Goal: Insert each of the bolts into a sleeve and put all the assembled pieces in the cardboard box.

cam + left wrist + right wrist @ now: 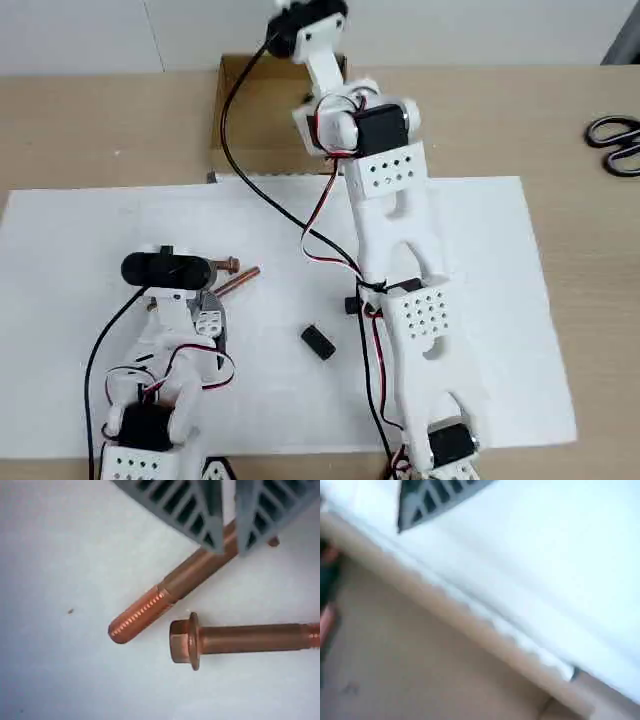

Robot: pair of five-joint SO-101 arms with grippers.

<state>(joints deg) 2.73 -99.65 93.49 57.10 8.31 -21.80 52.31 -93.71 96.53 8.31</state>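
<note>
In the high view the left arm sits folded at 7 o'clock on the paper sheet. Two bolts poke out from under its wrist. A black sleeve lies near the centre, and a second dark piece is half hidden by the right arm. That arm stretches from 5 o'clock to the cardboard box at 12 o'clock on the surface. Scissors lie at 2 o'clock. The left wrist view comes closer: the left gripper sits over the shank of the slanted bolt, with the second bolt just beside it, apart. Whether the gripper is clenched on the shank I cannot tell. In the right wrist view the right gripper is cut off above tan cardboard, and I cannot tell its state.
</note>
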